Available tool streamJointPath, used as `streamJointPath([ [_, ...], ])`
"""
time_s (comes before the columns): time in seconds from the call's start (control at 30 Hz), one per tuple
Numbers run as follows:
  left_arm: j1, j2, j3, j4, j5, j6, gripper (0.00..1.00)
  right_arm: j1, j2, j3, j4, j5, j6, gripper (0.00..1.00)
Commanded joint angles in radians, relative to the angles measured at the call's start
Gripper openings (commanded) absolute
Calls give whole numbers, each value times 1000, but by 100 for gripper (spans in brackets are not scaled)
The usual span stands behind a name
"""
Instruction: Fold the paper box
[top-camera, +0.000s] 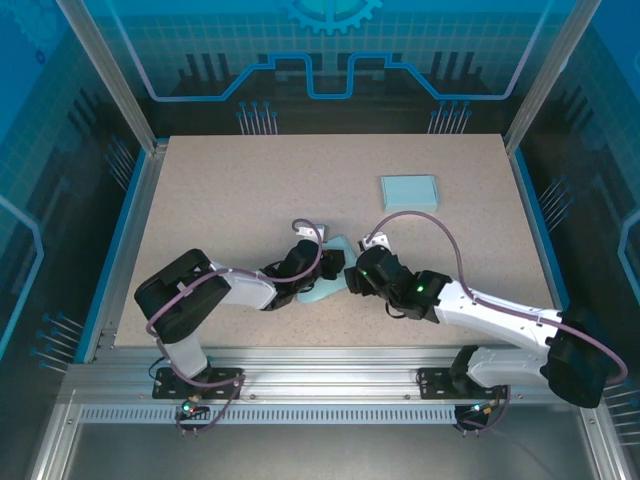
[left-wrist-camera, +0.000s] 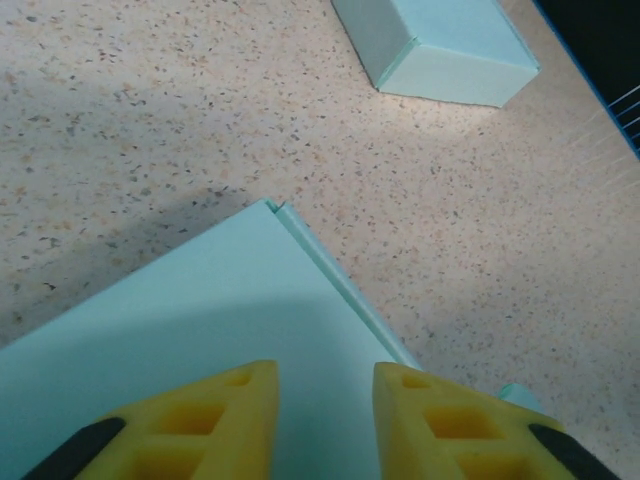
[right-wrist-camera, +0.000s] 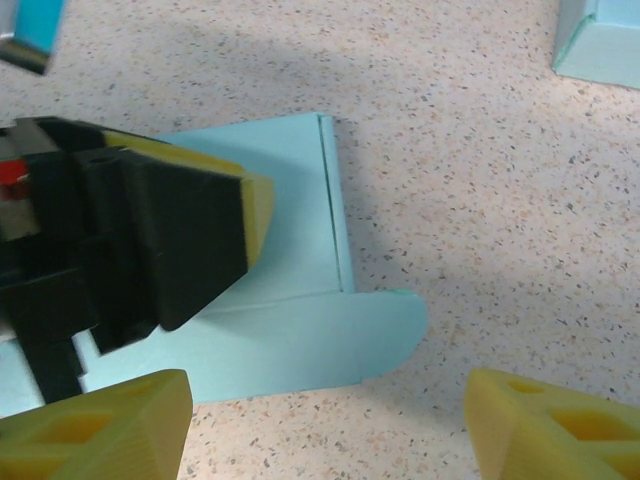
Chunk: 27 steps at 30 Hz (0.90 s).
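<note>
Currently lying flat on the table (top-camera: 220, 200), near its middle and a little toward the near edge: paper box (right-wrist-camera: 300, 300), a pale teal unfolded blank with a narrow creased strip along one edge and a rounded tab poking out at a corner. Set between left gripper (left-wrist-camera: 325, 400) and right gripper (right-wrist-camera: 330, 425), the left low over it, the right higher.

Left: jaws parted by a narrow gap, over the middle of the sheet, nothing pinched between the pads. Touching the paper or just above it, cannot tell. Right: jaws spread wide, empty, straddling the rounded tab end, apparently not touching.

Well apart at the far right of the table: second box (top-camera: 409, 190), same colour, already folded, probably a finished example.

Handling guess: very light thin card, stiff across the panels, hinging easily at the creases. Likely to skate on the speckled top when pushed, so worth pinning with one arm while lifting with the other. Easy to dent or crumple under a hard pinch.

Best hold, judging from here: the creased side strip or the rounded tab, taken at the edge. No purchase on the flat middle beyond pressing down.

Probably about to raise a first wall. Task early, no walls up yet.
</note>
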Motion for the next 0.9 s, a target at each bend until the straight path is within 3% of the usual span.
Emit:
streamJointPath([
  [0.0, 4, 6, -34, -154, 27, -11, 40, -52, 43, 24, -21, -61, 35, 73],
  [0.23, 5, -211, 85, -457, 15, 73, 64, -141, 50, -6, 39, -206, 37, 75],
  [0.4, 15, -332, 150, -678, -68, 99, 77, -131, -6, -21, 68, -253, -173, 77],
  [0.63, 115, -546, 10, -731, -91, 15, 99, 39, -38, -58, 62, -25, -427, 79],
  [0.87, 230, -746, -98, -816, -113, -16, 99, 207, 81, -95, 159, 192, -549, 85],
])
